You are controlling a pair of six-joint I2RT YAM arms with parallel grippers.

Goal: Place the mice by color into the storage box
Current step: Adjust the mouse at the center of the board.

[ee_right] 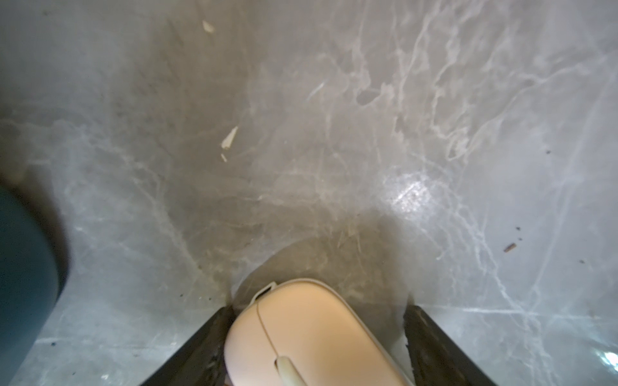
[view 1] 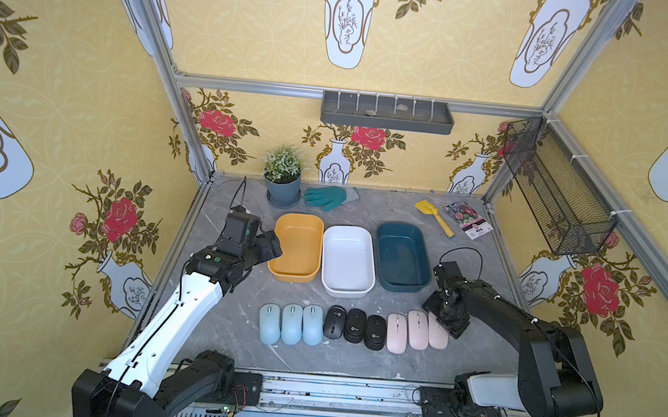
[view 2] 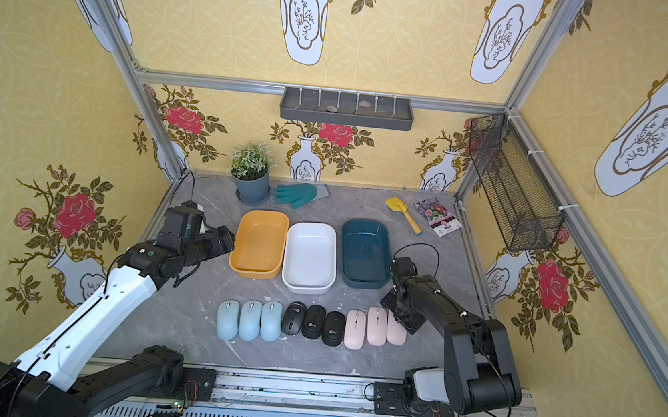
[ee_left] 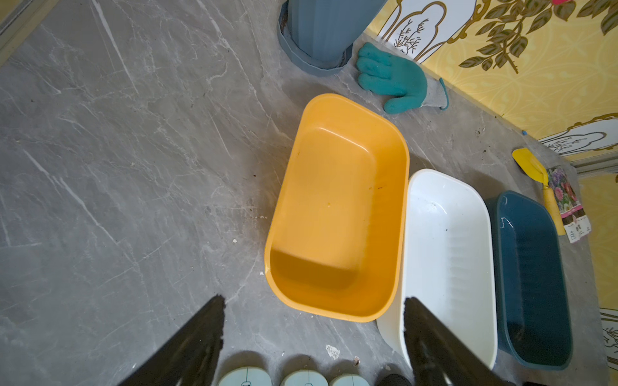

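- In both top views, your nine mice (view 1: 355, 325) lie in a row on the table (view 1: 228, 333), in front of three boxes (view 1: 347, 261). The right gripper (view 1: 445, 318) sits over the outermost pink mouse (view 1: 438, 340).
- Left wrist: your left gripper (ee_left: 314, 298) stands wide, holding nothing, by the yellow box (ee_left: 337, 207).
- Right wrist: the jaws straddle the pink mouse (ee_right: 311, 337). One finger (ee_right: 200, 351) touches it; the other shows a gap.

Both top views are bright and evenly lit, straight lines bowing toward the edges. Right wrist view is soft and blurry, with a glare patch on the table (ee_right: 409, 195)
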